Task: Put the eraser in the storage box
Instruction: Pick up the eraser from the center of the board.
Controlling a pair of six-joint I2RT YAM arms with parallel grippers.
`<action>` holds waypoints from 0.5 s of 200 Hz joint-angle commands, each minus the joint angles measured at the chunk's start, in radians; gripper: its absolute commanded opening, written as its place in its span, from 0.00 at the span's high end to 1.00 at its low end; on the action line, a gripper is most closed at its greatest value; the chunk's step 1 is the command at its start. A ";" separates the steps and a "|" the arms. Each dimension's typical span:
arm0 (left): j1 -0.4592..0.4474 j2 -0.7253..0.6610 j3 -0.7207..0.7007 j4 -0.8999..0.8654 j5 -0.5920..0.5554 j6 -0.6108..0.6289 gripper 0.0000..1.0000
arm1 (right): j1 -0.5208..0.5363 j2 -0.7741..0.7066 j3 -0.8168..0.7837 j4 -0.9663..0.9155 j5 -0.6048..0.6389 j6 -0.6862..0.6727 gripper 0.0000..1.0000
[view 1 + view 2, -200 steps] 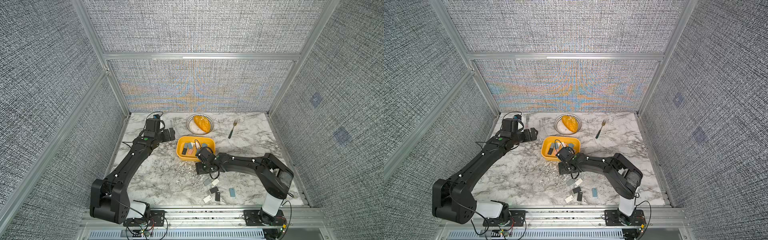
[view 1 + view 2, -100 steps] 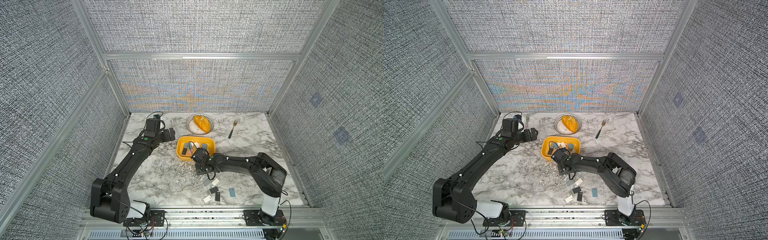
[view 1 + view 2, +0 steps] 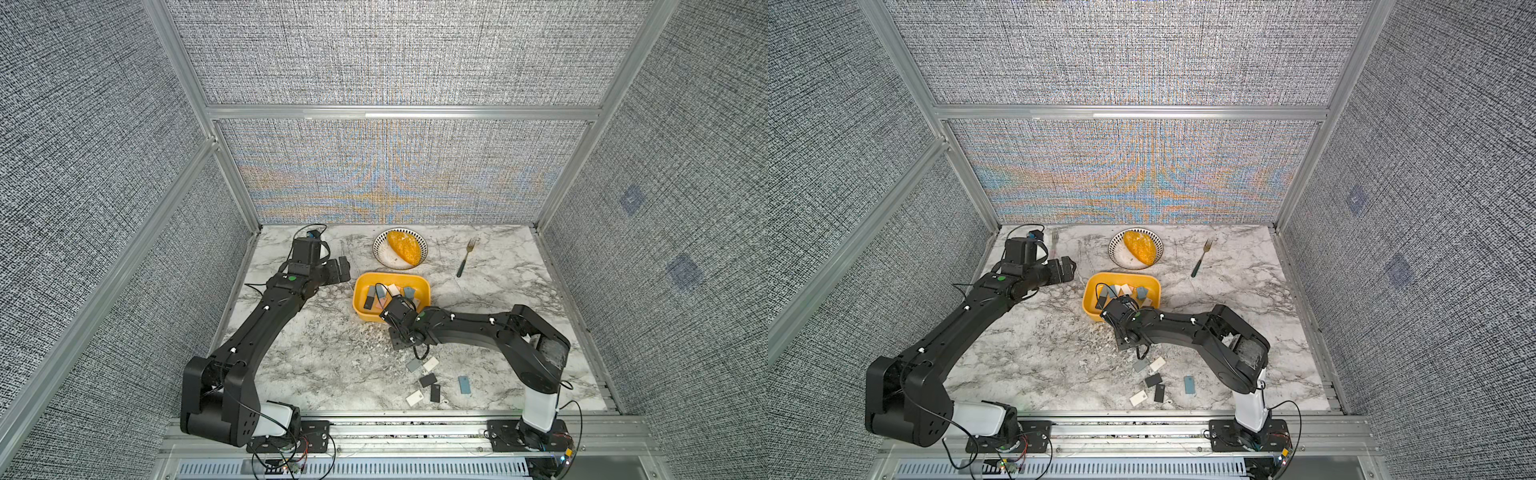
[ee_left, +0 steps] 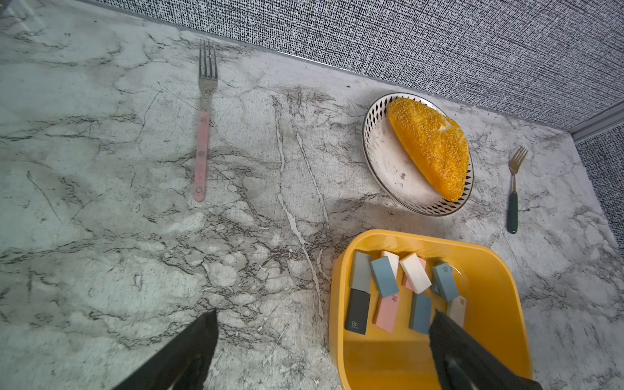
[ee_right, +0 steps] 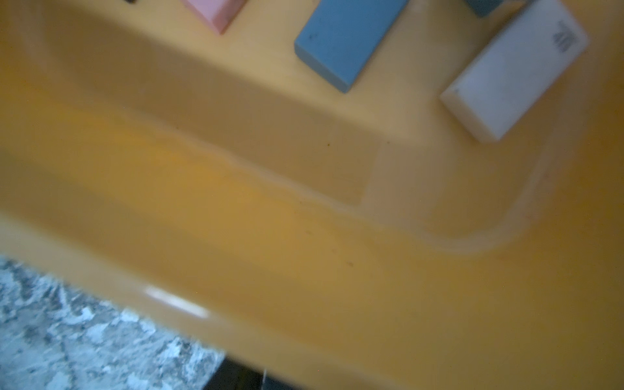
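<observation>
Marble table top (image 3: 316, 365), grey and white, shut in by grey woven walls (image 3: 395, 62). Reads "4B" in small pale print on the black eraser (image 4: 357, 312), lying flat inside the yellow storage box (image 4: 418, 236), just past the tips of the left gripper (image 4: 324, 314). More tiny print on the pink eraser (image 4: 386, 312) right beside it and on a blue eraser (image 4: 445, 280) farther in, too small to read for sure. Dark print on the white eraser (image 5: 513, 71) too, close in front of the right gripper (image 3: 395, 319), but too blurry to read.

Left gripper: spread very wide, holding nothing, touching nothing. Hangs just beside the box, apart from it, with its black fingers (image 4: 189, 351) clear of everything.

Right gripper: down low at the box wall nearest the robot. Fingers hidden under the wrist, so cannot tell how far open, or whether holding anything.

Many erasers already in the box. Six loose erasers (image 3: 428, 379) flat on the marble behind the right gripper, close by its arm. Well beyond the left gripper, a white plate (image 4: 383, 162) with orange bread (image 4: 429, 145), a pink-handled fork (image 4: 202, 152) and a green-handled fork (image 4: 512, 209).
</observation>
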State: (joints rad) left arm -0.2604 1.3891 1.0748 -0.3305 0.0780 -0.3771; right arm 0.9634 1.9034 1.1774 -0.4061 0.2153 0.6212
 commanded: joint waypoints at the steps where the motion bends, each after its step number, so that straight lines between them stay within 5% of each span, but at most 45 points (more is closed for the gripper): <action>1: 0.001 -0.003 0.000 0.031 -0.001 0.003 0.00 | 0.003 0.020 -0.009 -0.058 -0.068 -0.001 0.69; 100: 0.001 -0.002 0.001 0.031 -0.006 0.003 0.00 | 0.010 -0.009 0.030 -0.071 -0.025 -0.006 0.80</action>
State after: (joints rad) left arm -0.2604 1.3891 1.0748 -0.3302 0.0780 -0.3771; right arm 0.9665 1.9076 1.1984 -0.4217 0.2138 0.6174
